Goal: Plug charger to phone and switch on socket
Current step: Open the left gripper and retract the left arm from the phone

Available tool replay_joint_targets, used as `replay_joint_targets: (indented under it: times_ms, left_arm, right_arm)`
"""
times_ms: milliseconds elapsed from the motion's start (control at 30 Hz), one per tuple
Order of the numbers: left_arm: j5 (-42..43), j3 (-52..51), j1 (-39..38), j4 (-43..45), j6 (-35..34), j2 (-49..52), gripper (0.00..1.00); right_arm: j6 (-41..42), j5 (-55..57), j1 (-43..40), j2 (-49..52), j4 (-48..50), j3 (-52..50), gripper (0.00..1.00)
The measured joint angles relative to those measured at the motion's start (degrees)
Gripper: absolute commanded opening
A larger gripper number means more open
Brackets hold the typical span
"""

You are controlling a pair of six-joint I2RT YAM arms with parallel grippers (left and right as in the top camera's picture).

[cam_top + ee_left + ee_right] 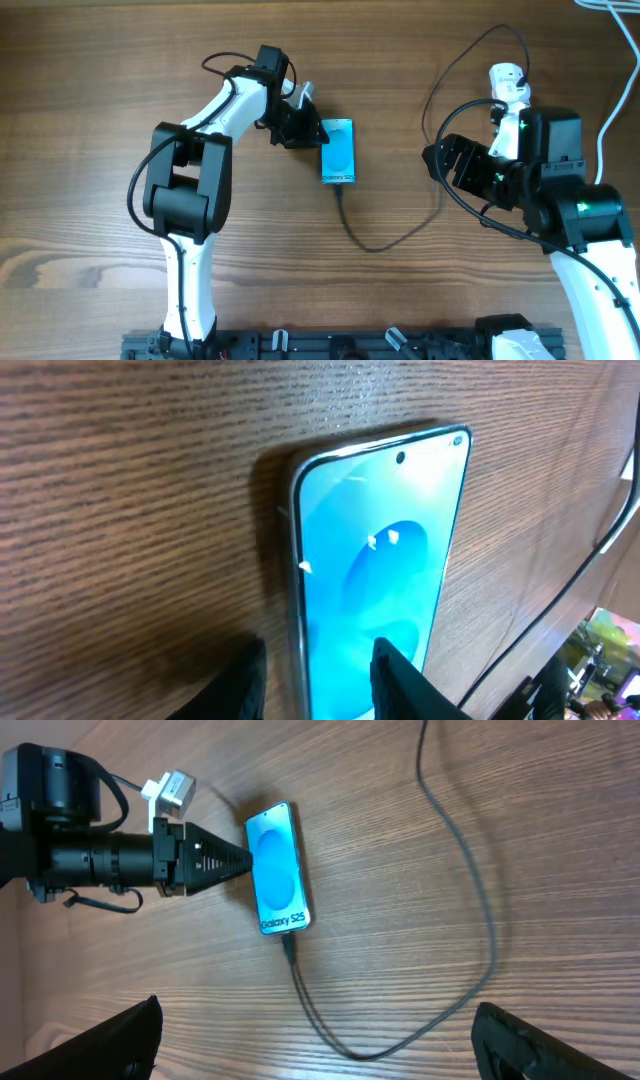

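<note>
The phone (338,152) lies flat mid-table with its cyan screen up, also in the left wrist view (375,560) and the right wrist view (277,868). The charger (375,246), a thin black cable, runs from the phone's near end (291,948) in a loop to the white socket (508,84) at the right. My left gripper (310,130) sits at the phone's left edge, slightly open; one finger (240,680) is over the table, the other over the screen, the edge between them. My right gripper (452,165) hovers wide open (320,1045) near the socket, holding nothing.
A thick white cord (618,60) runs along the far right edge. The right arm partly covers the socket. Bare wooden table (90,80) lies left of the left arm and in front of the cable loop.
</note>
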Motion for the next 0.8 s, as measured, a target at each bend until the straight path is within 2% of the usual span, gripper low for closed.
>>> replay_joint_targets:
  times_ms: [100, 267, 367, 500, 567, 667, 800]
  left_arm:
    - [-0.3, 0.1, 0.0, -0.5, 0.0, 0.0, 0.29]
    - [-2.5, 0.2, 0.2, -3.1, 0.2, -0.3, 0.27]
    - [-6.6, 0.5, 1.7, -9.9, 0.2, -1.3, 0.26]
    - [-9.5, 1.2, 5.3, -16.8, 0.2, -5.6, 0.25]
    - [-10.5, 1.5, 7.0, -19.1, 0.2, -11.1, 0.25]
    - [-13.4, 3.0, 9.5, -23.3, 0.2, -26.2, 0.29]
    - [-22.1, 4.0, 9.7, -29.3, 0.2, -43.1, 0.40]
  right_arm:
    - [0.0, 0.0, 0.0, 0.0, 0.0, 0.0, 0.99]
    - [0.0, 0.4, 0.0, 0.0, 1.2, 0.0, 0.99]
    - [0.0, 1.7, 0.0, 0.0, 3.3, 0.0, 0.99]
    - [2.4, 3.9, 0.0, 0.9, 5.7, 0.0, 0.82]
    - [6.2, 6.6, 0.0, 2.1, 5.2, 0.0, 0.68]
    - [12.9, 11.7, 0.0, 5.3, 3.3, 0.0, 0.41]
    - [19.5, 16.0, -1.5, 8.9, 3.7, 0.0, 0.22]
